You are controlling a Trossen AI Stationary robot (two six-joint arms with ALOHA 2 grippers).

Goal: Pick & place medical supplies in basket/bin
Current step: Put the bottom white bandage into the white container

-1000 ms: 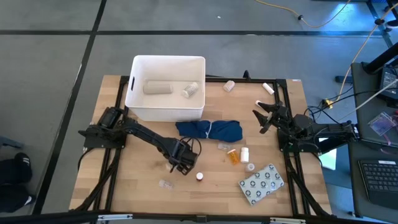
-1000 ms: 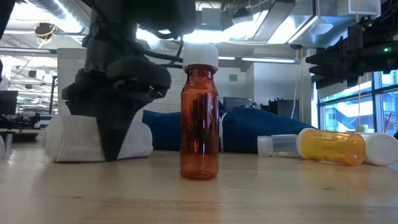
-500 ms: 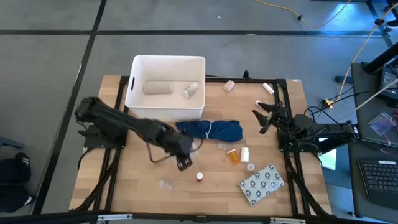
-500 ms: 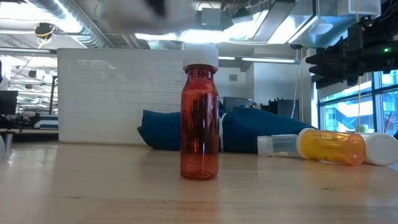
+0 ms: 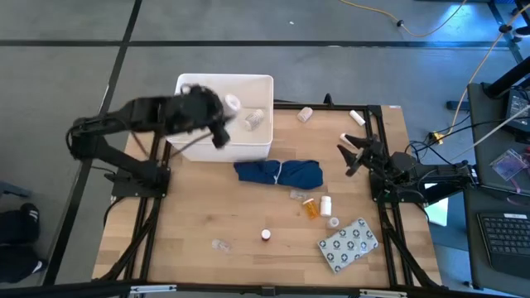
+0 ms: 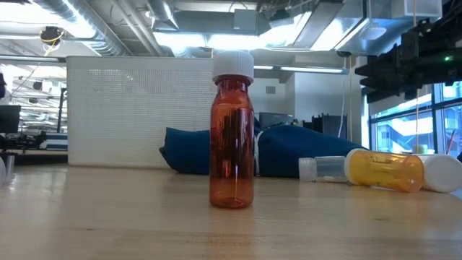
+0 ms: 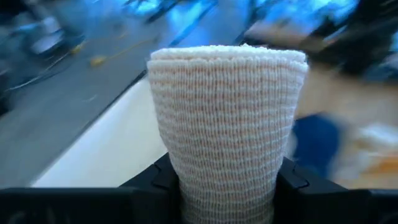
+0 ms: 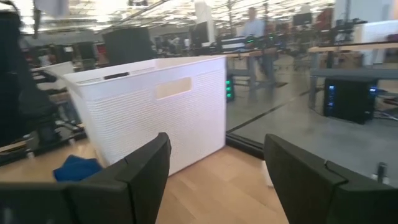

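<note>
My left gripper (image 5: pixel 225 109) is raised over the white tub (image 5: pixel 248 151) and shut on a white gauze roll (image 7: pixel 227 118), which shows as a pale spot (image 5: pixel 234 103) in the high view. The arm hides part of the tub's inside; a vial (image 5: pixel 253 120) lies in it. My right gripper (image 5: pixel 352 157) waits open at the table's right side. On the table an amber bottle with a white cap (image 6: pixel 232 130) stands upright. An orange pill bottle (image 6: pixel 382 167) lies on its side. The grey dotted blister pack (image 5: pixel 348 244) lies flat near the front right. My left gripper pinches the gauze roll between its two fingers (image 7: pixel 155 183), one on each side of the roll's curved wall near one end (image 7: pixel 186 174). The roll reaches out well beyond the fingers. It is lifted clear, above the tub.
A dark blue cloth (image 5: pixel 279 173) lies just in front of the tub. Small vials lie at the far side (image 5: pixel 305 114) (image 5: pixel 357 117), beside the orange bottle (image 5: pixel 325 204), and near the front edge (image 5: pixel 219 245). Bare wood shows at the table's near left.
My left gripper, shut on the gauze roll on the table in front of the blue cloth, has lifted it clear and swung up and toward the far left. It now hangs over the tub and has left the low view. The right arm has kept still.
</note>
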